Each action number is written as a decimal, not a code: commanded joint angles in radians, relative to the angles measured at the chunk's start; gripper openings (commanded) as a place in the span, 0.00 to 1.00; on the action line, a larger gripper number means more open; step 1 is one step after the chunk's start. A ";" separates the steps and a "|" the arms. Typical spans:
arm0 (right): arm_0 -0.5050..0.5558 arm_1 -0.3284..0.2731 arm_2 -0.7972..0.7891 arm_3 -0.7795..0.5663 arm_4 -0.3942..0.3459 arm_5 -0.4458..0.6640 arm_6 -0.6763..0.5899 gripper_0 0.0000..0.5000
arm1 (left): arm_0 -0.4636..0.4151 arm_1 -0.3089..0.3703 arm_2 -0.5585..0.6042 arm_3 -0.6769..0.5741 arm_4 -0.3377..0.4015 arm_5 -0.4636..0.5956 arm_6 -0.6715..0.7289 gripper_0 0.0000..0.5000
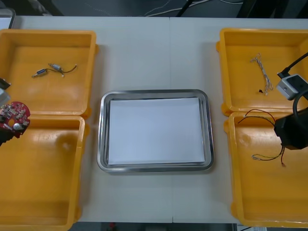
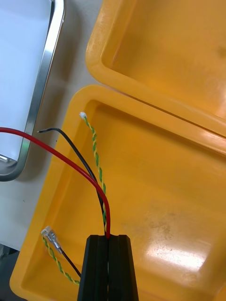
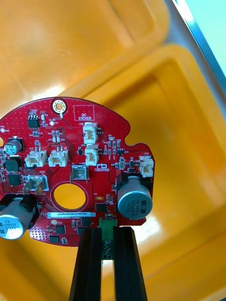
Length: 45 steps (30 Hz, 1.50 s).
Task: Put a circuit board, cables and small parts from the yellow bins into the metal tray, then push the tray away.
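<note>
Left gripper [image 3: 108,235], nearly closed, pinches the red circuit board [image 3: 70,174] by its edge connector above a yellow bin [image 3: 188,164].

From the front, the board hangs at the table's left edge. The metal tray [image 1: 103,130] lies to its right, past one bin wall. Right gripper [image 1: 290,132] hovers over the near right bin [image 1: 231,192], with the tray to its left.

At the right wrist, its fingers clamp the cables [image 2: 107,218], which trail toward the tray's rim.

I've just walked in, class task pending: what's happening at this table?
The left gripper is shut on a round red circuit board, held over the left yellow bins. The right gripper pinches red and black cables over the near right yellow bin. Nothing lies in the metal tray yet.
</note>
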 commanded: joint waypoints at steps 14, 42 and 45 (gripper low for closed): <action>-0.028 -0.038 0.070 -0.017 0.055 0.004 0.030 0.00 | -0.514 -0.074 -0.536 -0.058 -0.327 0.273 0.859 0.00; -0.036 -0.027 0.092 -0.017 0.036 0.004 0.031 0.00 | -0.736 -0.379 -0.979 0.105 -0.595 0.273 1.040 0.00; -0.037 -0.018 0.092 -0.017 0.033 0.004 0.031 0.00 | -0.720 -0.408 -1.008 0.106 -0.635 0.273 1.036 0.00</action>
